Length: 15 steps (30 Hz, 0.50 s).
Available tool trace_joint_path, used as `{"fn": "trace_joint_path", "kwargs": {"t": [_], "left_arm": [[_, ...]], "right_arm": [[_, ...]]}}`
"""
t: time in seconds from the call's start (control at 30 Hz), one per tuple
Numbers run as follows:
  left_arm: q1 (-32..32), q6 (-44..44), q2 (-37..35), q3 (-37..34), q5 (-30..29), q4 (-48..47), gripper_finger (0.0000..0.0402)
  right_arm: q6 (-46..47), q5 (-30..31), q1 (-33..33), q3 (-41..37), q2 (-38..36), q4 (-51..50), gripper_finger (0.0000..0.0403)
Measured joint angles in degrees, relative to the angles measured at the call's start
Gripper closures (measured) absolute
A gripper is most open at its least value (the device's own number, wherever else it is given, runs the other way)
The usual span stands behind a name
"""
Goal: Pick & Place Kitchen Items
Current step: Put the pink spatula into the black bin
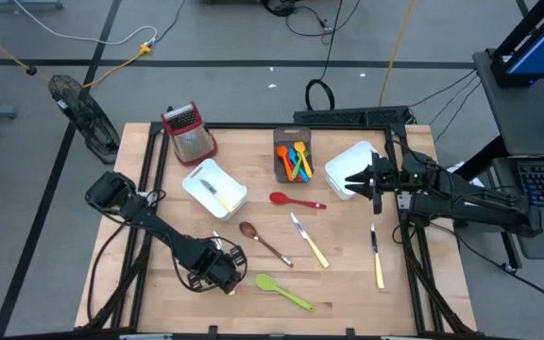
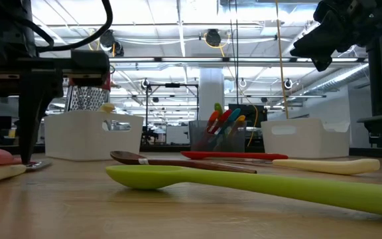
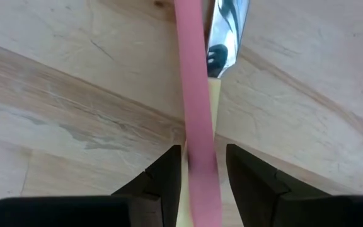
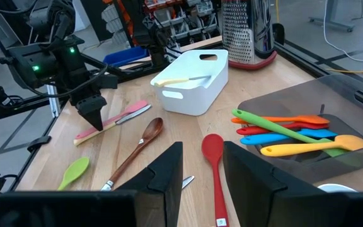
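Note:
A pink utensil (image 3: 194,75) lies along a yellow-handled knife (image 3: 224,38) near the table's front left. My left gripper (image 3: 203,171) points down over them and is part open around the pink handle; in the high view the gripper (image 1: 223,279) hides both. Loose on the table lie a green spoon (image 1: 283,293), a brown spoon (image 1: 263,242), a red spoon (image 1: 296,200) and two yellow-handled knives (image 1: 310,241) (image 1: 377,257). My right gripper (image 1: 359,179) hangs open and raised above the right white bin (image 1: 348,161). My left gripper takes the pink utensil's handle (image 3: 201,157) between its two fingers (image 3: 167,176), from above, pointing down. The fingers lie across the handle. The pink utensil rests flat on the knife's yellow handle (image 3: 214,101) and the table.
A dark grey bin (image 1: 280,151) at the back holds several coloured utensils. A white bin (image 1: 214,189) with a knife in it stands left of centre. A red-topped grater (image 1: 189,132) is at the far left. Bare wood lies at the front middle.

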Motion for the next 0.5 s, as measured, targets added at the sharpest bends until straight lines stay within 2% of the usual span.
{"fn": "trace_joint_path", "kwargs": {"t": [0.5], "left_arm": [[0.17,0.04,-0.07,0.0,-0.08,-0.59,0.0275]], "right_arm": [[0.0,0.0,0.01,0.0,0.0,0.0,0.0298]]}}
